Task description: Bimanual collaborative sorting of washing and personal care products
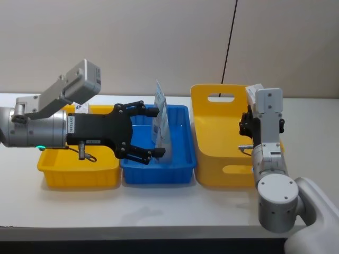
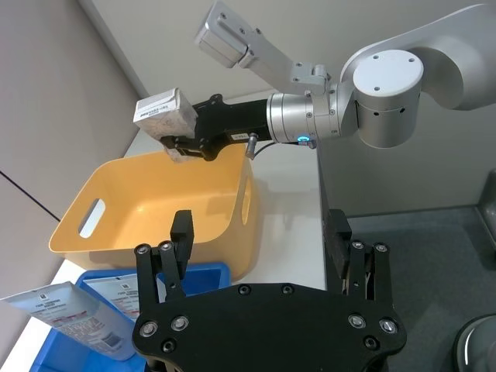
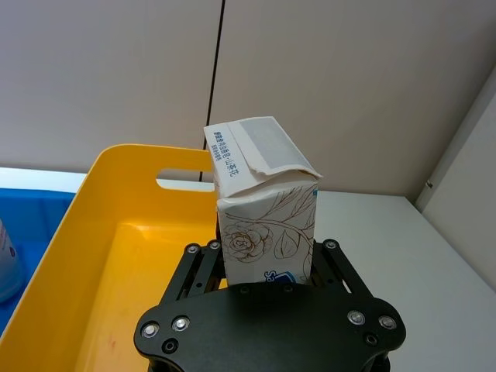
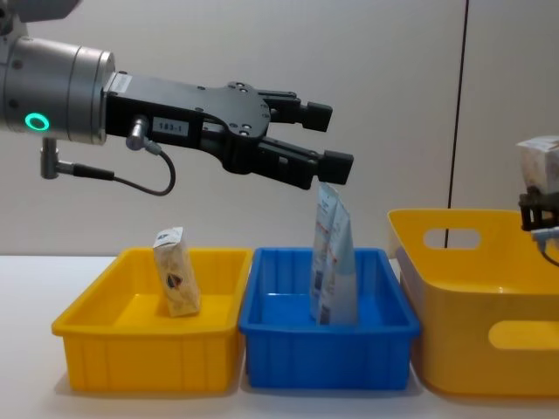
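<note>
The chest view's right edge cuts off the block-shaped pack [image 4: 540,166].

The left pincer [image 1: 156,132] and right pincer [image 3: 267,254] are black. The block pack [image 3: 267,209] is white with brown rose line-drawing and a blue mark low down. The pouches [image 4: 336,271] are pale blue and white with red print, in a blue bin [image 4: 327,345]. At its nine o'clock a yellow bin [image 4: 140,358] holds a cream pack [image 4: 175,279]; at three o'clock the big bin [image 4: 463,340] is yellow too. The bench [image 1: 159,211] is white.
</note>
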Action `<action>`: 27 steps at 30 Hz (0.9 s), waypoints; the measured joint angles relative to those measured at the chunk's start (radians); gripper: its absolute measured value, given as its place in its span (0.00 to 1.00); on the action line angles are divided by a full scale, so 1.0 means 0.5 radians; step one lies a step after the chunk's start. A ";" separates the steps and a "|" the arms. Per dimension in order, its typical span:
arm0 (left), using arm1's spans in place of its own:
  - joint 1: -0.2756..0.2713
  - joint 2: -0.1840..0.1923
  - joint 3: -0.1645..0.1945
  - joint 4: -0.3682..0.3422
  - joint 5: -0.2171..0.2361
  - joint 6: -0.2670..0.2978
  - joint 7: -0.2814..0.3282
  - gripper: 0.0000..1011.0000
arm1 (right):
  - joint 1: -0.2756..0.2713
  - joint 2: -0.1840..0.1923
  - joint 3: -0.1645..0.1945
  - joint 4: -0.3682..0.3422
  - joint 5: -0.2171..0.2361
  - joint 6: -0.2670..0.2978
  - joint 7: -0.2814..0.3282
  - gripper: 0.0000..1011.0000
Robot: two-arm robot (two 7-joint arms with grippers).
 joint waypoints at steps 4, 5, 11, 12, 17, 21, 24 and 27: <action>0.000 0.000 0.000 0.000 0.000 0.000 0.000 0.99 | 0.011 -0.020 -0.003 0.017 -0.012 0.002 -0.025 0.35; 0.000 0.000 0.000 0.000 0.000 0.000 0.000 0.99 | 0.012 -0.023 -0.003 0.020 -0.015 0.002 -0.028 0.35; 0.000 0.000 0.000 0.000 0.000 0.000 0.000 0.99 | 0.023 -0.042 -0.007 0.038 -0.025 0.003 -0.053 0.35; 0.000 0.000 0.000 0.000 0.000 0.000 0.000 0.99 | 0.025 -0.046 -0.007 0.043 -0.027 0.004 -0.057 0.35; 0.000 0.000 0.000 0.000 0.000 0.000 0.000 0.99 | 0.030 -0.055 -0.009 0.051 -0.033 0.004 -0.068 0.35; 0.000 0.000 0.000 0.000 0.000 0.000 0.000 0.99 | 0.033 -0.060 -0.009 0.054 -0.036 0.005 -0.073 0.35; 0.000 0.000 0.000 0.000 0.000 0.000 0.000 0.99 | 0.035 -0.063 -0.010 0.058 -0.037 0.006 -0.077 0.35; 0.000 0.000 0.000 0.000 0.000 0.000 0.000 0.99 | 0.036 -0.066 -0.010 0.060 -0.038 0.006 -0.080 0.35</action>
